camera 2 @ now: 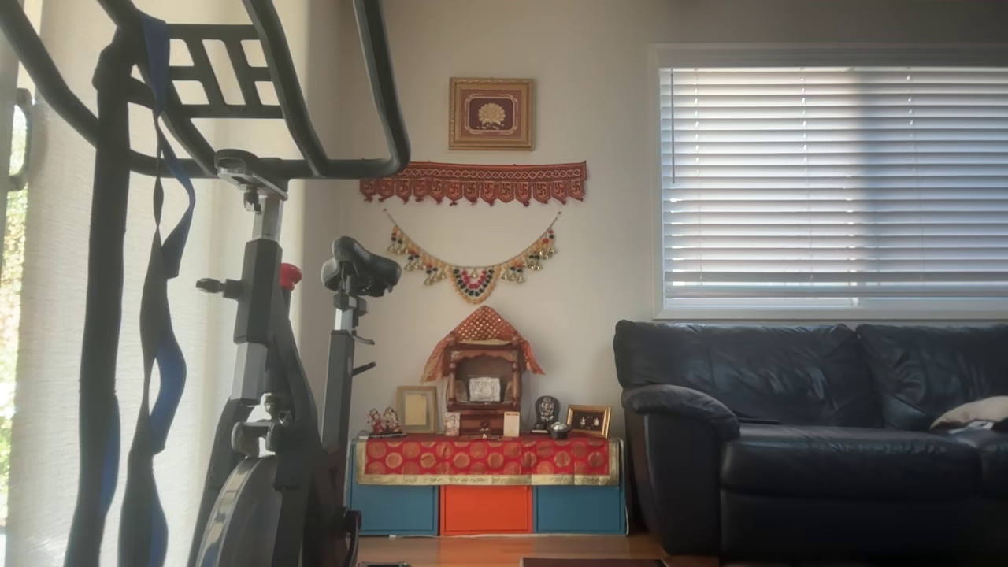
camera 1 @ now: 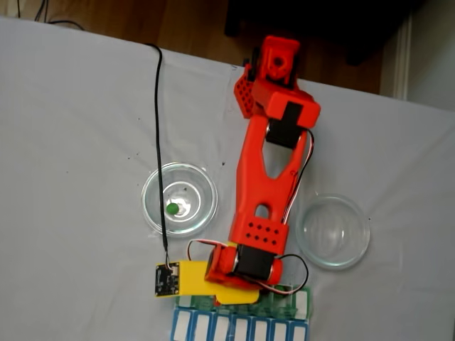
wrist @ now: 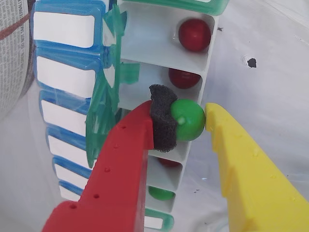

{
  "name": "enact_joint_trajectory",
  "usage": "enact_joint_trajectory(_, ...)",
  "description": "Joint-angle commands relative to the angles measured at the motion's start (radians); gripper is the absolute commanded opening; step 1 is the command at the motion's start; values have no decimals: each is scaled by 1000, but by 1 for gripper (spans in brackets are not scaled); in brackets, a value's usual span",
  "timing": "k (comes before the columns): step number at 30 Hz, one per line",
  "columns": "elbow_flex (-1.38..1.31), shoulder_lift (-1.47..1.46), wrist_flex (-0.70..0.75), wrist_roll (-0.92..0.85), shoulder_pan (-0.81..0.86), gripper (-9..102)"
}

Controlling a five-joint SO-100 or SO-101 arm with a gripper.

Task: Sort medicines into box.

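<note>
Wrist view: gripper (wrist: 189,121) pinching green ball (wrist: 188,119) right over box (wrist: 195,58). Three reds, one green already inside. One green left in dish (camera 1: 179,197) beside box.

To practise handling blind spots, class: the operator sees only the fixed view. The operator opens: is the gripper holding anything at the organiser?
Observer: Yes. In the wrist view the gripper is shut on a green ball, pinched between foam pad and yellow finger.
Operator: Are any compartments filled?
Observer: Some. The pill organiser has open compartments holding a dark red ball, a second red ball and another green ball.
</note>
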Motion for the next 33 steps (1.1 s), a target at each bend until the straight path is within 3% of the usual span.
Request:
enact_joint_trajectory(1,-179,2,20,12,-18,1)
enact_joint_trajectory(10,-290,-75,49,40,-21,3)
enact_joint_trajectory(17,-314,-86,117,35,-29,19)
enact_joint_trajectory(26,-365,-103,163,35,-18,29)
enact_joint_trajectory(33,-396,-100,215,9,-11,23)
